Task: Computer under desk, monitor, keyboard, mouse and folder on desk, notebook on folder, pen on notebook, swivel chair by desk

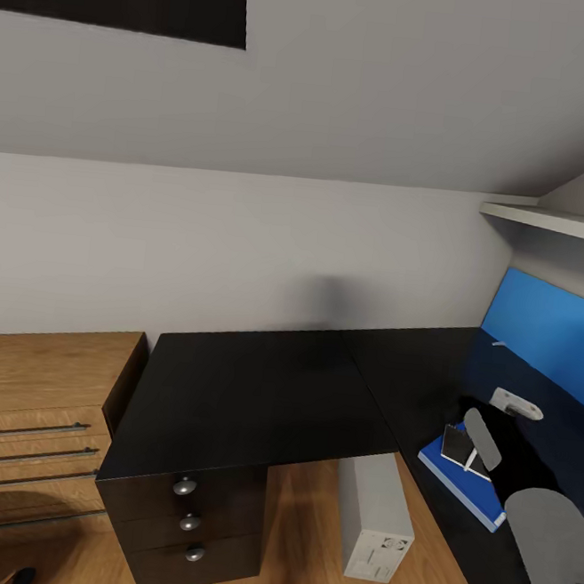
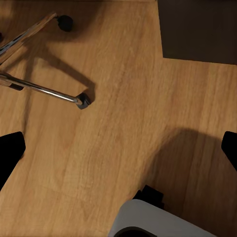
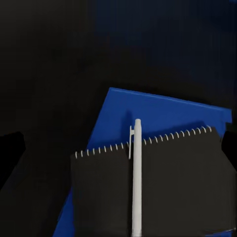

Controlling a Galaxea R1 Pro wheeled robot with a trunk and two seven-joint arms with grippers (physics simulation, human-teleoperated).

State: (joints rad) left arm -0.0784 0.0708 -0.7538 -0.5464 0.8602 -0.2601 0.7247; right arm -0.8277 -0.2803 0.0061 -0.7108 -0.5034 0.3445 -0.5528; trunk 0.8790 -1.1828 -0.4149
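The glossy black desk [image 1: 256,387] fills the middle of the head view, with the grey-white computer [image 1: 375,519] standing on the floor under it. On the desk's right wing lies the blue folder [image 1: 457,478]; the dark spiral notebook [image 1: 457,444] rests on it and the white pen [image 1: 473,460] on the notebook. My right gripper [image 3: 118,145] hovers open just above this stack, with the folder [image 3: 153,108], notebook [image 3: 182,192] and pen [image 3: 137,182] between its spread fingers. My left gripper [image 2: 118,148] hangs open over the wooden floor, near the swivel chair's chrome base [image 2: 44,90].
A dark drawer unit with three silver knobs [image 1: 189,523] holds up the desk's left end. A light wood drawer chest [image 1: 30,419] stands at the left. A blue wall panel [image 1: 555,340] and a white shelf [image 1: 549,220] sit at the right.
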